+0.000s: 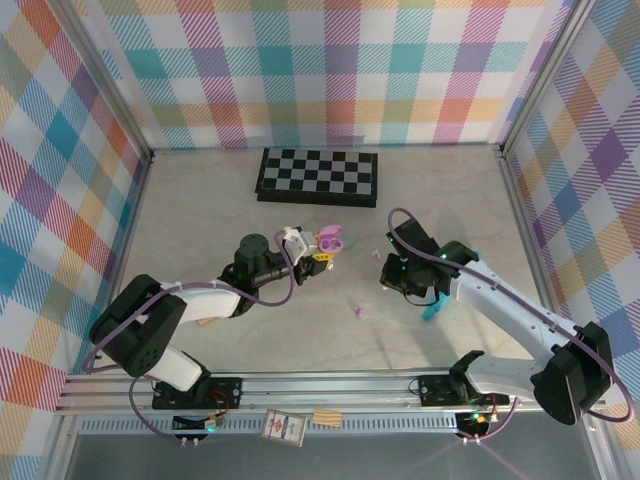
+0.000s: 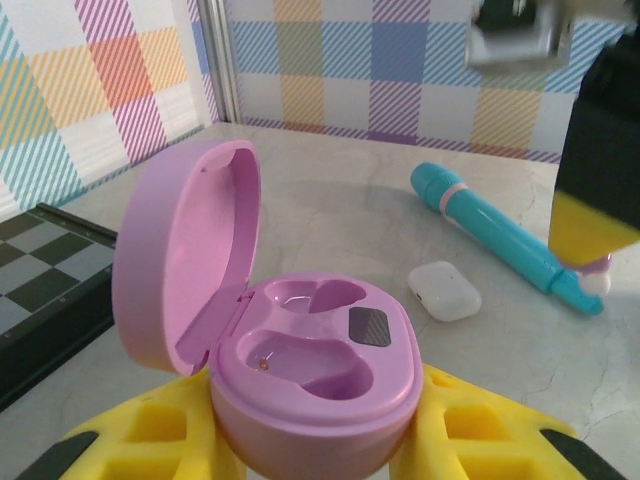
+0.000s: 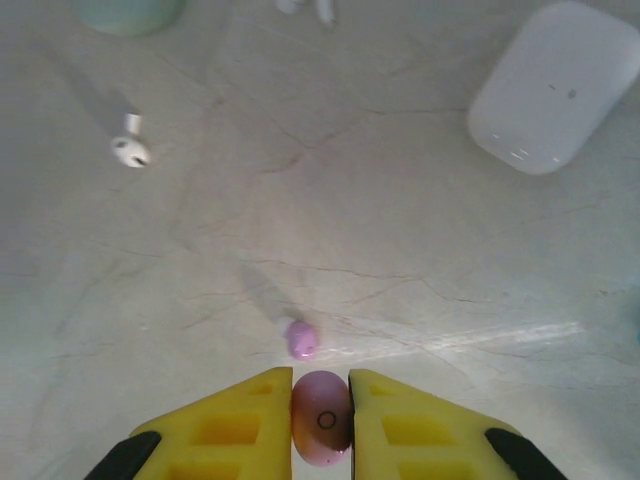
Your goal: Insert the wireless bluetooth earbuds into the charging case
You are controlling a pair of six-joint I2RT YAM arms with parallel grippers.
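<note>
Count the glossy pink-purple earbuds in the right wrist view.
2 pink-purple earbuds: one pinched in the right gripper, one lying on the table beyond it. Others may be hidden.

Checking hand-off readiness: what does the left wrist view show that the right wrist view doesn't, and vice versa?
Left wrist: the pink charging case, lid open, both wells empty, gripped by the left pincer; a teal stick. Right wrist: the right pincer shut on a pink earbud; a second pink earbud lying loose. Both: a closed white case and marbled tabletop.
</note>
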